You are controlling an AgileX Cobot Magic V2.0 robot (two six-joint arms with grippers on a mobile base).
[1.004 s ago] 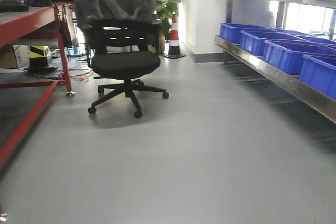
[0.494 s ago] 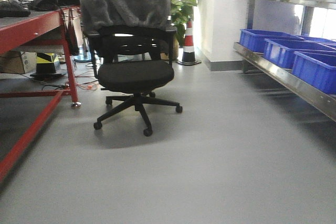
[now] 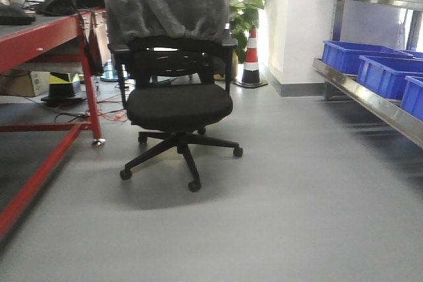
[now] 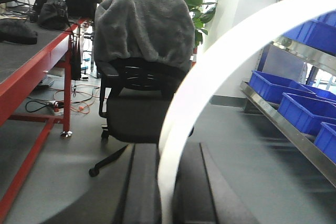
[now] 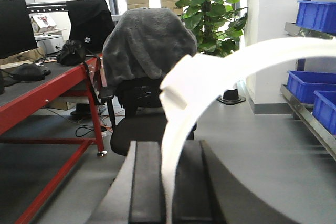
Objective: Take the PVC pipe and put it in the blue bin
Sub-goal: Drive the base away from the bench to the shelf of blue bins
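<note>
PVC pipe (image 4: 220,51), white and bent, is pinched between the dark fingers of the left gripper (image 4: 167,149). The right gripper (image 5: 168,145) pinches a white curved pipe (image 5: 199,82) too. Past them stands a black chair (image 3: 178,104) with a gray blanket (image 3: 165,4) on its back. Blue bins (image 3: 383,74) sit on the shelf at the right, far from both pipes.

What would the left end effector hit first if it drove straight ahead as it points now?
Probably the office chair, straight ahead of the left end effector and the pipe it holds; depth is unclear.
</note>
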